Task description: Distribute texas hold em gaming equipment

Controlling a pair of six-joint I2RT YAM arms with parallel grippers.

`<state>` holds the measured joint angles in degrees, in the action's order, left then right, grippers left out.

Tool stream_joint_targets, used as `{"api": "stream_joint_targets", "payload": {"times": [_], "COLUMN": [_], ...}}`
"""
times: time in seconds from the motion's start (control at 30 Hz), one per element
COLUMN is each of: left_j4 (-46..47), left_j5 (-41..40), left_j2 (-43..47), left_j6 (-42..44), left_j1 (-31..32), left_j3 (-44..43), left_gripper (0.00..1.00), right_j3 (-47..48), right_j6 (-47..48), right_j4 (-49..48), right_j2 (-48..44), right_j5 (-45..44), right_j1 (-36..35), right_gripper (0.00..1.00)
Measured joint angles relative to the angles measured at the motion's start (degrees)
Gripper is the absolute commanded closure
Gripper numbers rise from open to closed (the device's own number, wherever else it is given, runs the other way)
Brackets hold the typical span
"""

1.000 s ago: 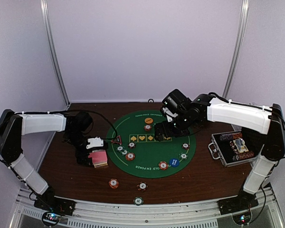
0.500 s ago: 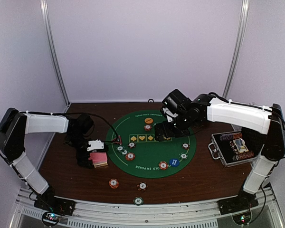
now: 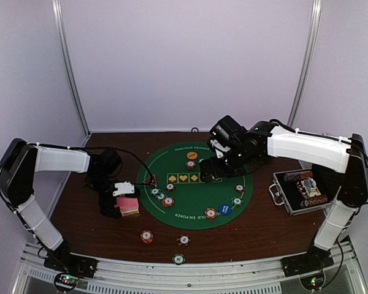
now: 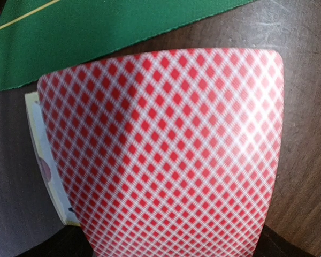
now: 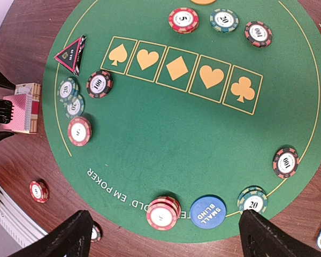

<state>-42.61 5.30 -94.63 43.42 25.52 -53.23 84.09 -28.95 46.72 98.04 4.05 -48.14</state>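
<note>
Top view evenly lit from overhead, diffuse; pale walls tinted lilac, no hard shadows, only soft dark patches under the arms on the brown bench (image 3: 257, 229). Slight bowing of the frame posts toward the edges. Left wrist view far too close: pink-backed playing cards (image 4: 166, 155) in focus, diamond print sharp, whitish sheen toward the right. Right wrist view bright and crisp across the green mat (image 5: 166, 134); jaws at the bottom edge dark, blurred.

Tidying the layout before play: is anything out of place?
Three chips lie off the green mat, near the table's front: two on bare wood, the third chip at the very edge.
</note>
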Motion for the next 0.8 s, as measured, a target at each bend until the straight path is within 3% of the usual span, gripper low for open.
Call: {"api": "stream_joint_targets", "payload": {"times": [0.37, 0.7, 0.8], "left_j4": [0.04, 0.07, 0.2], "left_j5": [0.33, 1.29, 1.29], "left_j2": [-0.33, -0.59, -0.63], "left_j6": [0.17, 0.15, 0.17], "left_j1": [-0.7, -0.83, -0.83], "left_j3": [0.0, -0.02, -0.02], "left_gripper": [0.18, 0.22, 0.29], "right_j3": [0.0, 0.0, 0.0], "right_j6": [0.0, 0.0, 0.02], "right_j4": [-0.02, -0.04, -0.04], "right_j2": [0.0, 0.0, 0.0], "right_j5": [0.02, 0.04, 0.04], "right_j1": [0.0, 0.0, 0.0], "right_gripper": [0.09, 0.13, 0.15]}}
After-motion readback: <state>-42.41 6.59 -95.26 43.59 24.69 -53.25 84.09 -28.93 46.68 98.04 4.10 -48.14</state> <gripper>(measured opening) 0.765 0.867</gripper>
